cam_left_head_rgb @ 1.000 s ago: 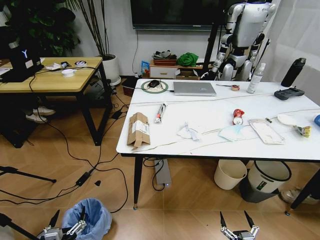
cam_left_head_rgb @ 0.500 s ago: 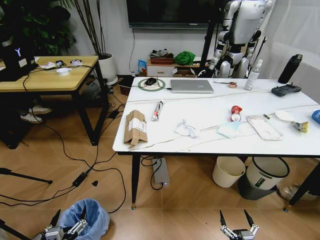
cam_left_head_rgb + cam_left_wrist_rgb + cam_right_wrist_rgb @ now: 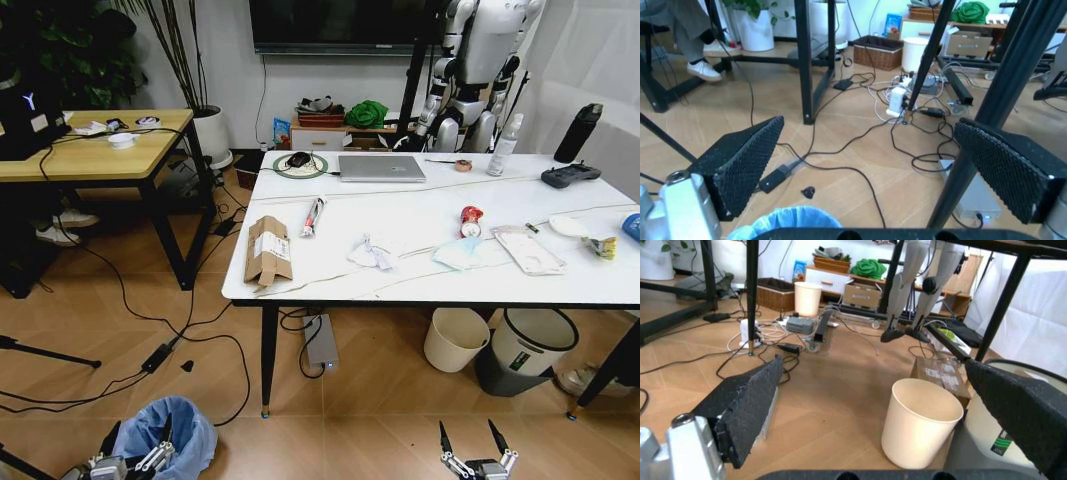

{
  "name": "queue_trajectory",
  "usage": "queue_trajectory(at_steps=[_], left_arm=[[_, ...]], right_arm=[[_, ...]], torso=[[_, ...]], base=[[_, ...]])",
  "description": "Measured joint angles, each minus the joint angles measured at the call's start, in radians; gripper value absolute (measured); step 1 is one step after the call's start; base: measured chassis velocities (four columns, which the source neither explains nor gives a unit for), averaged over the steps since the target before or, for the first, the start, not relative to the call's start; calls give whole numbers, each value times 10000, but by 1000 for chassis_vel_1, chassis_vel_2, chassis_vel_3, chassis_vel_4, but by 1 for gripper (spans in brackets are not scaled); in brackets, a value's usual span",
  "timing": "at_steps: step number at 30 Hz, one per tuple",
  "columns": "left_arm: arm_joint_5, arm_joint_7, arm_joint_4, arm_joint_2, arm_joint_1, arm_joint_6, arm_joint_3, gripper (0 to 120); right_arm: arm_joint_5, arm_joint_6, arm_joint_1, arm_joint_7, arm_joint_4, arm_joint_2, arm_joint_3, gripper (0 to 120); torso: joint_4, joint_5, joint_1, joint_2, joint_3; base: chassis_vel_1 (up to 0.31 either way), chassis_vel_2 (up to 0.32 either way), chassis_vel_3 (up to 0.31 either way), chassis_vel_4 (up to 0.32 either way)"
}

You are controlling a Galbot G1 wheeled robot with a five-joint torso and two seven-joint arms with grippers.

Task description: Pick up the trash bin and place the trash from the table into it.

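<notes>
The trash bin (image 3: pixel 178 432), lined with a crinkled light-blue bag, stands on the floor at the lower left. My left gripper (image 3: pixel 137 438) hangs open at its near rim, and the blue bag (image 3: pixel 791 223) shows just below the open left gripper (image 3: pixel 870 165). The table (image 3: pixel 420 285) carries the trash: a flattened cardboard box (image 3: pixel 266 250), white tissue (image 3: pixel 366 254), a pale-blue mask (image 3: pixel 458 256), a red wrapper (image 3: pixel 471 220), a clear packet (image 3: pixel 530 250) and a yellow wrapper (image 3: pixel 603 246). My right gripper (image 3: pixel 466 428) hangs open and empty low on the right.
A cream bin (image 3: pixel 458 340) and a grey bin (image 3: pixel 525 352) stand under the table's right side; the cream bin (image 3: pixel 920 422) is close to my right gripper. A laptop (image 3: pixel 380 168) lies on the table. Cables (image 3: pixel 150 355) run across the floor, and a wooden desk (image 3: pixel 100 155) stands at left.
The whole head view has shifted, so the camera moved; table and bin sit slightly further left in the picture. Both grippers keep the same open pose.
</notes>
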Motion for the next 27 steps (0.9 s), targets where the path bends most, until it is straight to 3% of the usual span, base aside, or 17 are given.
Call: queue_trajectory(at_steps=[27], left_arm=[[-100,98,515,20,-238,355,53,100]], right_arm=[[12,4,30,-2,-94,0,25,100]], torso=[[-1,0,-525,-1242,-716]], base=[[0,0,0,0]])
